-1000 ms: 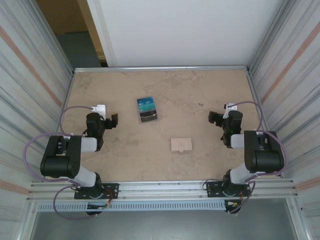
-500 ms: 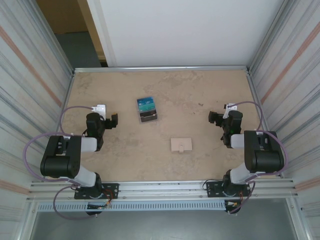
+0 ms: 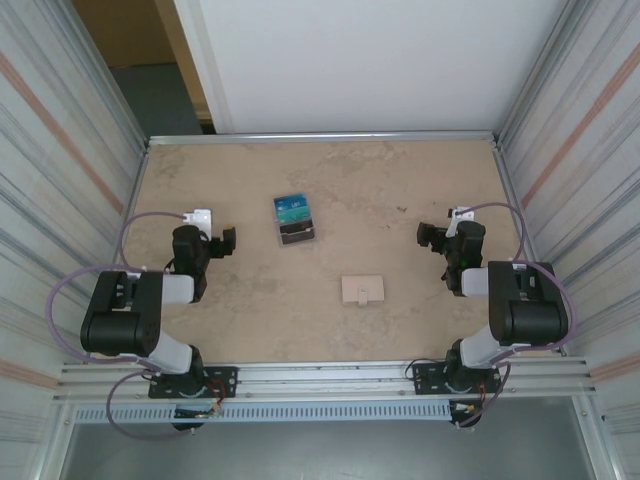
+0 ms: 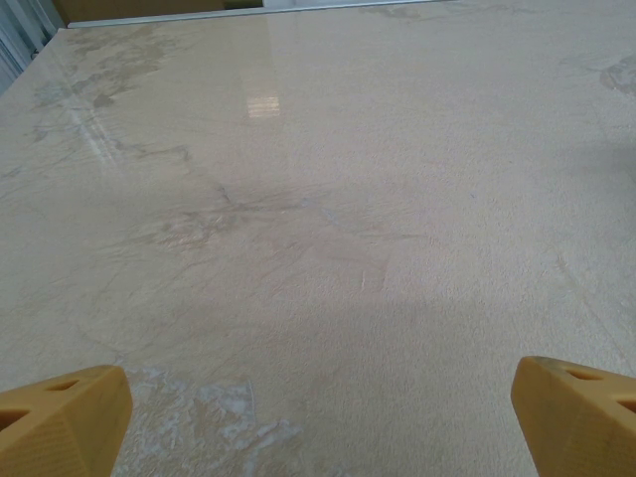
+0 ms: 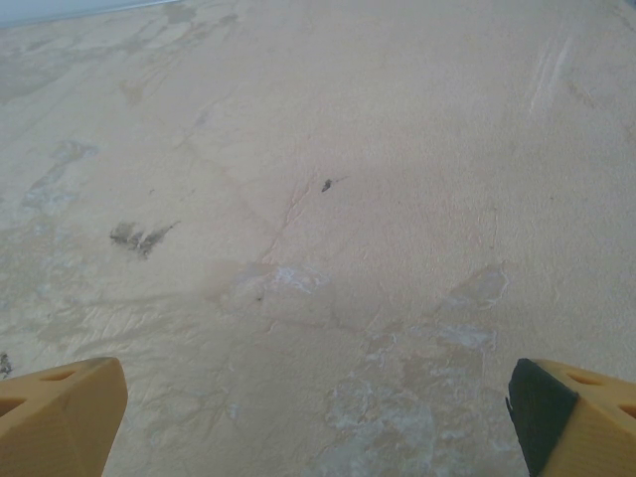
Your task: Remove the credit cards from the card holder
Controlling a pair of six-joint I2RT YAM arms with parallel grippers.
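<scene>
Both grippers are pictured spread as wide as they go, with nothing held. The left gripper (image 3: 228,242) is poised low over the table (image 3: 400,190) on its own side, and the right gripper (image 3: 431,237) is mirrored on the other, each turned toward the middle. In the wrist views, the left arm's orange fingertips (image 4: 62,409) and the right arm's (image 5: 60,407) are set far apart at the lower corners, with bare marbled surface between them.

The card holder (image 3: 362,290) is laid flat between the two arms, somewhat nearer the right one, its small tab pointing toward the near edge. The credit cards (image 3: 295,218) are gathered in a small blue, teal and dark pile, well apart from the holder, farther back and toward the left. The pile is judged to be kept clear of the holder so that removed cards are not confused with any inside. Whether a card is tucked inside the holder cannot be told. The arms are drawn to the sides, apparently so that the working area is left open.
</scene>
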